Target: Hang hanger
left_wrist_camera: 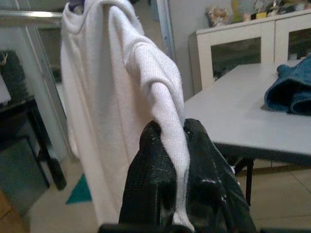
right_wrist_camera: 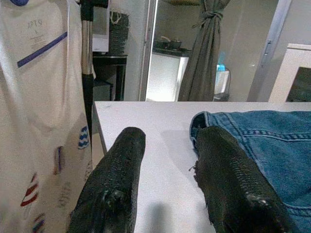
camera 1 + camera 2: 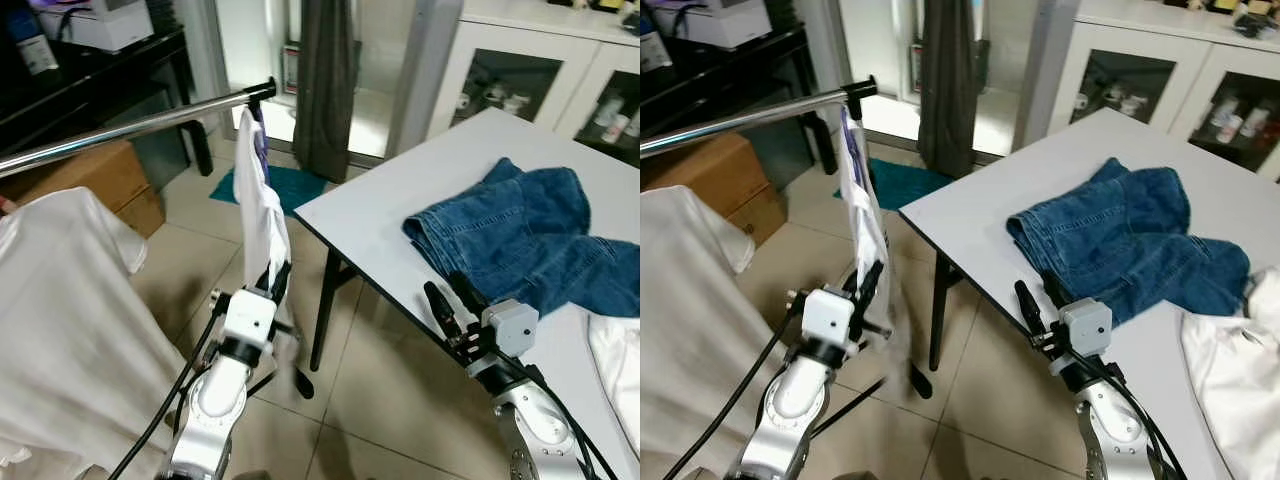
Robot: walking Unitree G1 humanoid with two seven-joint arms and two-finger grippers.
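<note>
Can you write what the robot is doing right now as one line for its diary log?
left gripper: shut on white shirt hanging from rail | right gripper: open, at table edge beside jeans

Left hand clamped; right hand open.

A white rectangular table with dark legs fills the right half of the head views, its near corner pointing toward the centre of the frame. A crumpled pair of blue denim jeans lies on its top, right of centre. A white cloth lies at the lower right edge, just beside the jeans. The table stands on a beige tiled floor. A teal mat lies on the floor at upper centre, and a brown cardboard box sits at the left.
</note>
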